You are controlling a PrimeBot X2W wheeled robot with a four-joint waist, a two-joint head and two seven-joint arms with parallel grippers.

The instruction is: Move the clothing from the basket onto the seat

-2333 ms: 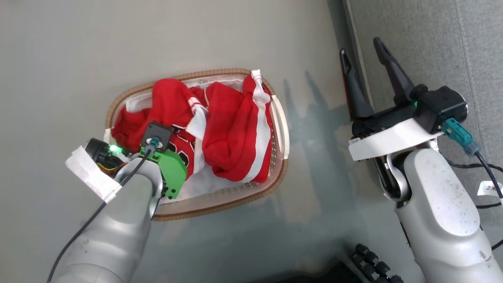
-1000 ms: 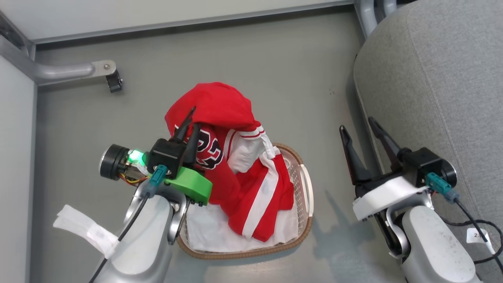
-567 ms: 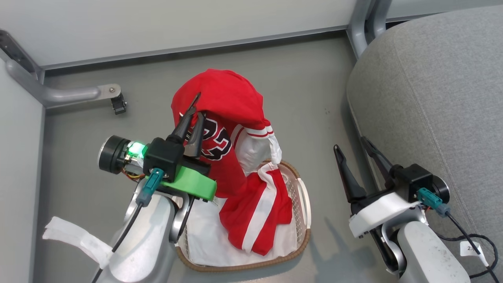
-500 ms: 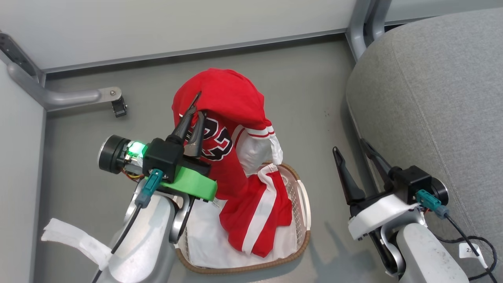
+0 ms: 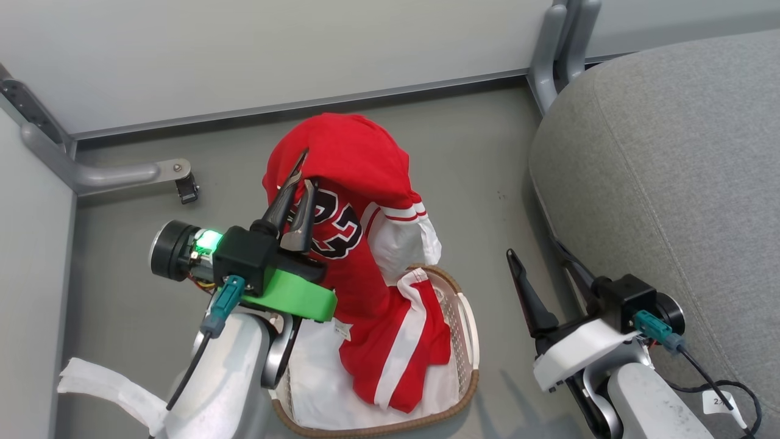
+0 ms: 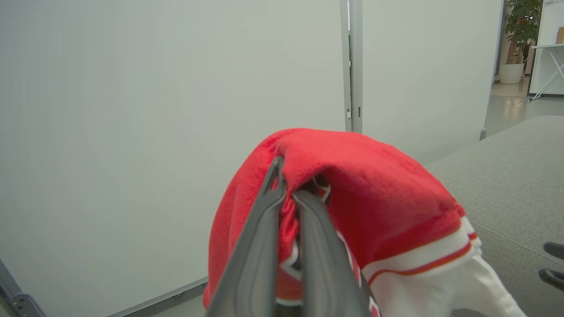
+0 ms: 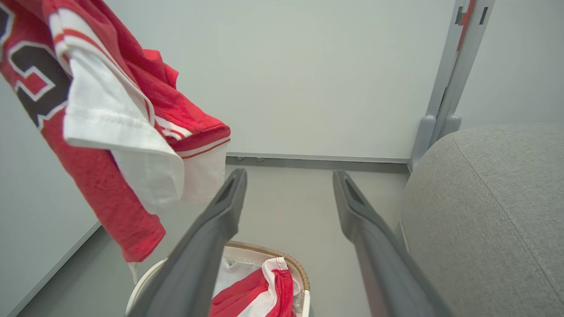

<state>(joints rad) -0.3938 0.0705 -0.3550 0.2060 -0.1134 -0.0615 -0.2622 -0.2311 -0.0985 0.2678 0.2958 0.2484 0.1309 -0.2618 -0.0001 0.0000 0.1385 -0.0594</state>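
Note:
My left gripper [image 5: 303, 169] [image 6: 288, 185] is shut on the red jersey [image 5: 347, 158] [image 6: 365, 189] [image 7: 88, 105] with the black-and-white 23, held high above the basket [image 5: 466, 329] [image 7: 264, 253]; the cloth drapes over both fingertips. A second red garment with white stripes [image 5: 402, 341] [image 7: 260, 295] still lies in the basket on a white liner [image 5: 314, 378]. My right gripper [image 5: 536, 259] [image 7: 288, 180] stands open with nothing between its fingers, between the basket and the grey seat [image 5: 670, 152] [image 7: 493, 211] [image 6: 511, 185] on the right.
A pale wall panel [image 5: 274, 49] runs along the back, with a grey metal post [image 5: 554, 42] by the seat's corner and a metal foot with a caster [image 5: 183, 183] at the left. Bare grey floor [image 5: 475, 152] lies between basket and seat.
Since the earliest frame my left gripper has pulled the jersey up out of the basket. The head view has tilted up toward the wall. Over the last second the jersey has barely moved.

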